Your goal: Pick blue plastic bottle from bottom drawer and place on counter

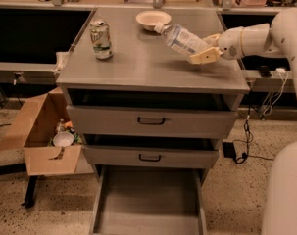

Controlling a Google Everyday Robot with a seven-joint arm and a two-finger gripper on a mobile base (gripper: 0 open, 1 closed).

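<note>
My gripper reaches in from the right over the counter and is shut on the blue plastic bottle. The bottle is clear with a white cap and pale label. It is tilted, cap pointing up-left toward the back, held above the counter's right rear part. The bottom drawer is pulled out below and shows a bare grey tray.
A green-and-white soda can stands on the counter's left side. A white bowl sits at the counter's back, just left of the bottle's cap. Two shallower drawers are slightly open. A cardboard box sits on the floor at left.
</note>
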